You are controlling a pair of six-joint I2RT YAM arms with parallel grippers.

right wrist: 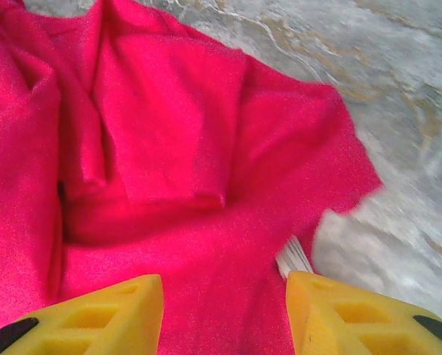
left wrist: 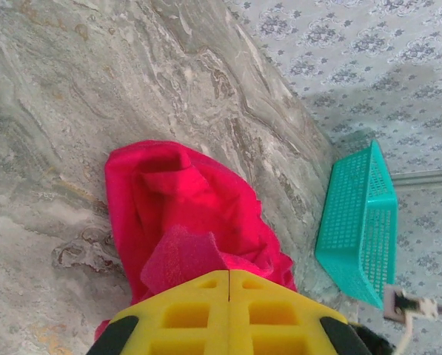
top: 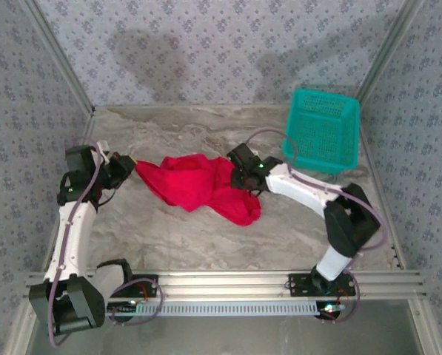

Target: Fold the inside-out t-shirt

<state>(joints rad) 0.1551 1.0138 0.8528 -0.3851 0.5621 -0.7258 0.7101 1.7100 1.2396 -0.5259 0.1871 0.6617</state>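
— Yellow fingers of the left gripper (left wrist: pixel 229 275) sit at the bottom edge of the left wrist view. They are pressed together with no gap, and a fold of the red t-shirt (left wrist: pixel 183 200) is pinched at their tips.

— So the left gripper is clenched on the cloth. Where does the rest of it lie?

— Seen from above, the t-shirt is a crumpled heap in the middle of the table (top: pixel 206 244). Its long axis runs left to right between the two arms. The left end narrows to a point that reaches the left gripper. The right end is wider and sags toward the near edge.

— And the right gripper?

— The right gripper (right wrist: pixel 224 285) is over that wider right end with its jaws parted and red cloth showing between them. It appears to grasp nothing. A small white tag (right wrist: pixel 293 255) peeks out just beside one finger.

— Which arm is better placed for the coming move?

— Probably the right. Its released gripper has loose cloth directly under it, and the bulk of the shirt stretches away toward the left arm, which is occupied holding its own end. Whether the right fingers touch the cloth cannot be told. A teal basket (top: pixel 323 132) stands well apart at the far right.
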